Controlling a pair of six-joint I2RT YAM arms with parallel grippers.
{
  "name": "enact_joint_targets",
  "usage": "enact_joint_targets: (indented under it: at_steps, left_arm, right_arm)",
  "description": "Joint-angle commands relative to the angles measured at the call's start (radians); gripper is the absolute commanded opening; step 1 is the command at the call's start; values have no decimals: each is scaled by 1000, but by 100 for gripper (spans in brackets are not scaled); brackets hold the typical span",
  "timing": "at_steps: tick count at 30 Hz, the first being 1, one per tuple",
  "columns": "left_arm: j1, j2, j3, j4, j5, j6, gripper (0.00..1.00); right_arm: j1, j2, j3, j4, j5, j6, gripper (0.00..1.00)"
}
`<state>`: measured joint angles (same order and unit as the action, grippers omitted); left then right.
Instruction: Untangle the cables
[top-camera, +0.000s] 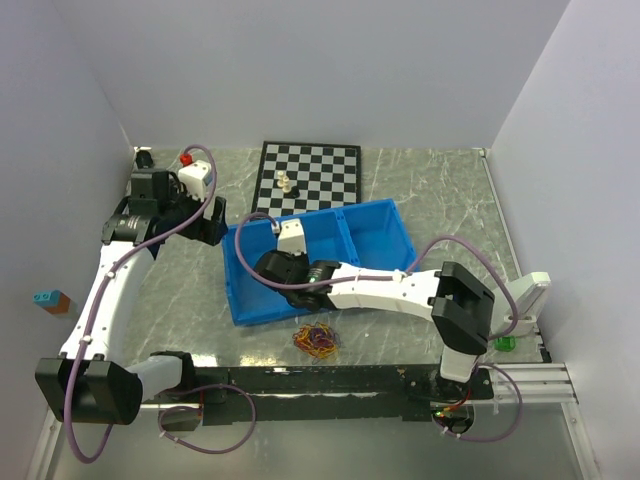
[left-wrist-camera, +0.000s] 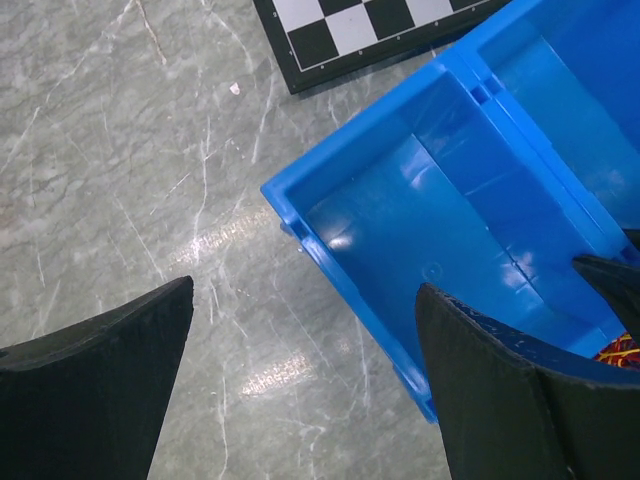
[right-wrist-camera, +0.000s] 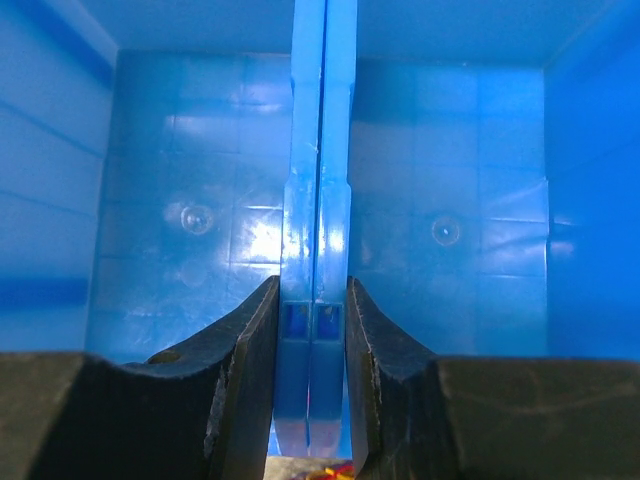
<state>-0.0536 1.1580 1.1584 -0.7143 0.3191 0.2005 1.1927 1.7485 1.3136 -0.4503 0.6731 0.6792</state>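
My right fingers (right-wrist-camera: 250, 370) are closed on the upright left divider (right-wrist-camera: 320, 180) of the blue plastic three-compartment bin (top-camera: 375, 235), one on either side. My left fingers (left-wrist-camera: 110, 380) stand wide apart, holding nothing, above the grey marbled worktop (left-wrist-camera: 120, 150) by the bin's corner. The small tangle of thin yellow, red and dark cables (top-camera: 316, 341) lies on the worktop just outside the bin's near wall.

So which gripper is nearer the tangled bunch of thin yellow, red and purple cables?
Right. The right gripper is clamped on a divider of the blue plastic bin, just beyond the cables; the left gripper hangs open beside the bin's far-left corner.
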Motion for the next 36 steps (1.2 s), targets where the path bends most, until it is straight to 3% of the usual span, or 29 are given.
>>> enact_joint_targets:
  at_steps: [1, 4, 6, 13, 16, 23, 27, 30, 36]
  left_arm:
    - [3, -23, -12, 30, -9, 14, 97]
    - [3, -21, -16, 30, -6, 13, 97]
    - [3, -20, -19, 26, -6, 14, 97]
    - [3, -9, -38, 26, -5, 11, 97]
    - [3, -3, -52, 13, 21, 28, 97]
    - [3, 19, -115, 6, 26, 30, 96]
    - [3, 2, -183, 29, 21, 34, 97]
    - [0, 5, -230, 56, 32, 17, 97]
    - [-17, 38, -267, 119, 11, -4, 97]
  right_arm:
    - [-19, 26, 67, 50, -4, -15, 0]
    - [-21, 54, 85, 56, -32, -12, 0]
    - [-18, 69, 102, 61, -43, -15, 6]
    - [-18, 94, 171, 62, -82, -7, 57]
    - [-18, 80, 194, 45, -90, -12, 74]
    - [-65, -124, 37, -37, 49, 55, 73]
    - [-255, -320, -169, -65, 30, 115, 73]
    - [-414, -460, -316, -19, -4, 66, 73]
    - [-583, -503, -407, 30, -85, -23, 77]
